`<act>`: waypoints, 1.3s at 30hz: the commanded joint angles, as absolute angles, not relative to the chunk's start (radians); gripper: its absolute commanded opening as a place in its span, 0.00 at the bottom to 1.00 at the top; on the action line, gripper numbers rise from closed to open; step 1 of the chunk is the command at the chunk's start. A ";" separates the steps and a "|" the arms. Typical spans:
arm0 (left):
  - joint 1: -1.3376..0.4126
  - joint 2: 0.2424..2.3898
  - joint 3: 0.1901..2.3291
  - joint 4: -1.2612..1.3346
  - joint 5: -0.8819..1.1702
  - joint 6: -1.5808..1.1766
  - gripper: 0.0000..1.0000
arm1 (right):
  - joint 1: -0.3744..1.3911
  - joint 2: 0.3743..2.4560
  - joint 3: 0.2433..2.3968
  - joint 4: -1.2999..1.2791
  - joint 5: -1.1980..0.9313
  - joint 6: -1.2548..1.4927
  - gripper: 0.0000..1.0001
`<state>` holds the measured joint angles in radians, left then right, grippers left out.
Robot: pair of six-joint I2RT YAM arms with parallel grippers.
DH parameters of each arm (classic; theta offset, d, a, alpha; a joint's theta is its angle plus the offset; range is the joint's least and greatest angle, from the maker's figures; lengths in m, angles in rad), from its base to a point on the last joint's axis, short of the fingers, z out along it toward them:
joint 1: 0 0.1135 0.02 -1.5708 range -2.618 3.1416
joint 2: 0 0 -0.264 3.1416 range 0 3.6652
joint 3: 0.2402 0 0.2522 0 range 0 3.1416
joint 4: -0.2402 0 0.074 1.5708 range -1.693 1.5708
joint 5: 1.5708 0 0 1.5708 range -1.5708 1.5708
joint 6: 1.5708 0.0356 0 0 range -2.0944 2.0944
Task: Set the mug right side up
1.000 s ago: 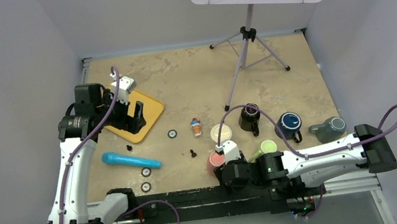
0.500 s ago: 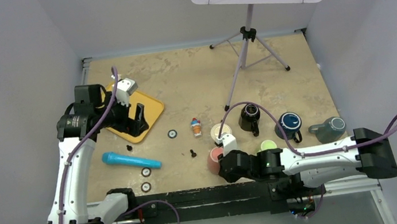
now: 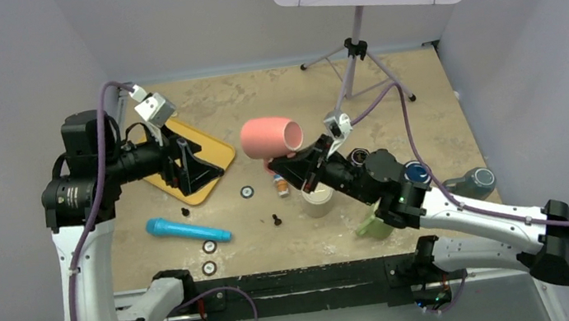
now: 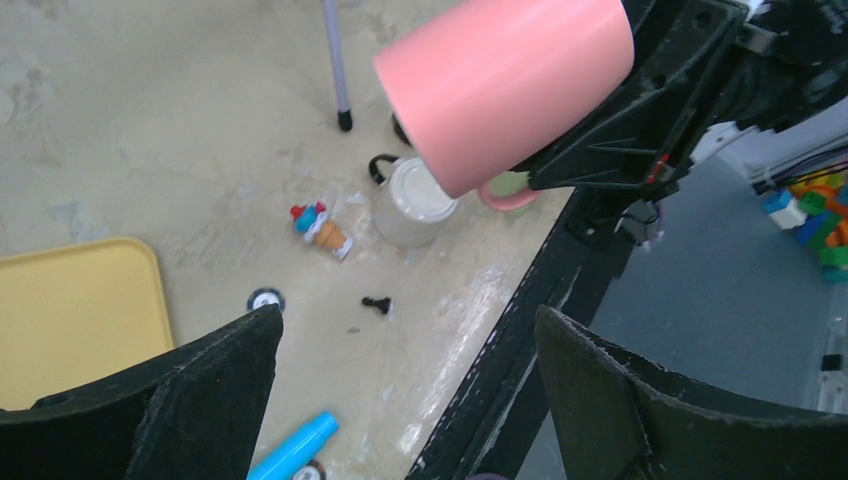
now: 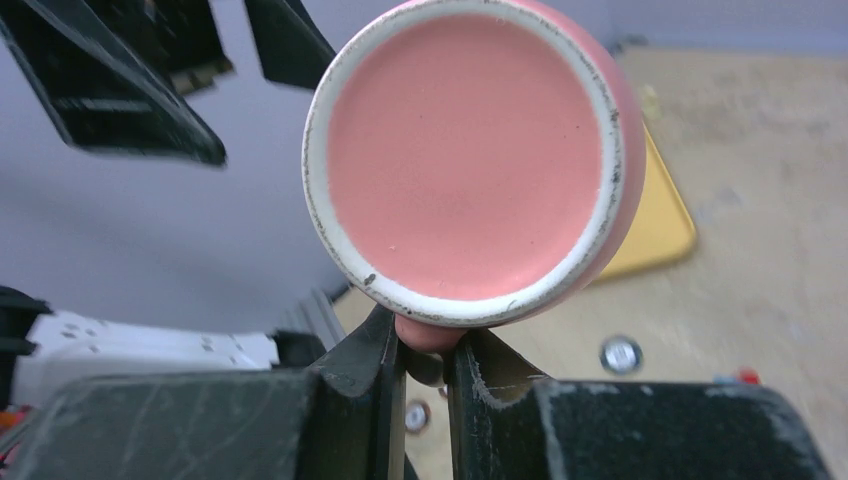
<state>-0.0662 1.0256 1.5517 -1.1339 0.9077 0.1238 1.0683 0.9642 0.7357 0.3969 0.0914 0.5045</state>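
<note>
The pink mug (image 3: 271,136) hangs in the air above the middle of the table, lying on its side. My right gripper (image 3: 291,162) is shut on its handle (image 5: 428,334) from below. In the right wrist view the mug's flat base (image 5: 465,160) with its pale ring faces the camera, just above my right gripper (image 5: 425,350). My left gripper (image 3: 184,162) stands open over the yellow tray (image 3: 212,150), holding nothing. In the left wrist view the pink mug (image 4: 505,85) shows at the top, far beyond my left gripper (image 4: 407,320).
A cream mug (image 3: 318,199) stands bottom up below the right arm. A blue mug (image 3: 416,173), a grey mug (image 3: 473,180) and a green cup (image 3: 376,224) sit to the right. A blue toy microphone, a small toy (image 3: 280,183) and a tripod (image 3: 355,60) also stand on the table.
</note>
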 commanded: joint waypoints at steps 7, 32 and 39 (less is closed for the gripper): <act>-0.061 1.056 1.563 -0.866 1.109 -0.292 0.95 | 1.040 1.155 0.982 0.859 -0.226 0.460 0.00; -0.089 1.115 1.637 -1.007 0.611 -0.039 0.00 | 0.959 1.375 1.100 0.611 -0.162 0.473 0.96; -0.088 1.441 1.714 -1.057 -0.017 0.386 0.00 | 0.956 1.332 1.057 0.353 0.081 0.312 0.98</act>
<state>-0.0948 1.2316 1.6352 -1.0027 0.4816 0.0620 0.9554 1.3975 1.0710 0.4900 -0.0998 0.4465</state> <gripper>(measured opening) 0.106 0.983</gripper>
